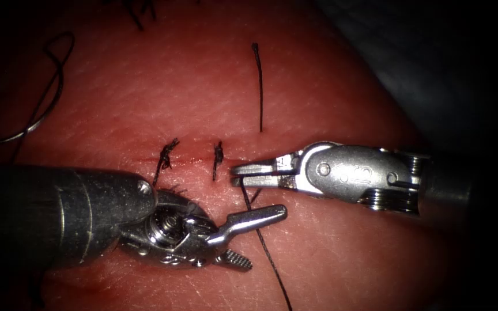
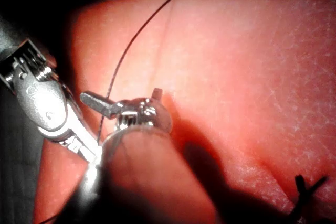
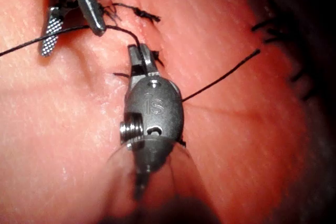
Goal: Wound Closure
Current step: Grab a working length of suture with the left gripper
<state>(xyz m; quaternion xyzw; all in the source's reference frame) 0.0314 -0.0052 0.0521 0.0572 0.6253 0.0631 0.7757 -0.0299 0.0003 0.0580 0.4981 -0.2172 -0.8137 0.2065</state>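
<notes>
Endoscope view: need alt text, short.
The right tool, jaws shut on the thread, sits at the cut in the tissue. The left tool, jaws open and holding nothing, lies below the cut. Two knotted stitches cross the cut.

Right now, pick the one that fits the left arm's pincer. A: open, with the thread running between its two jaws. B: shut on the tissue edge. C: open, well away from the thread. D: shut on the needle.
A: the left arm's pincer has its jaws spread apart, and the thread runs between them down from the right arm's pincer, which looks closed at the cut.
</notes>
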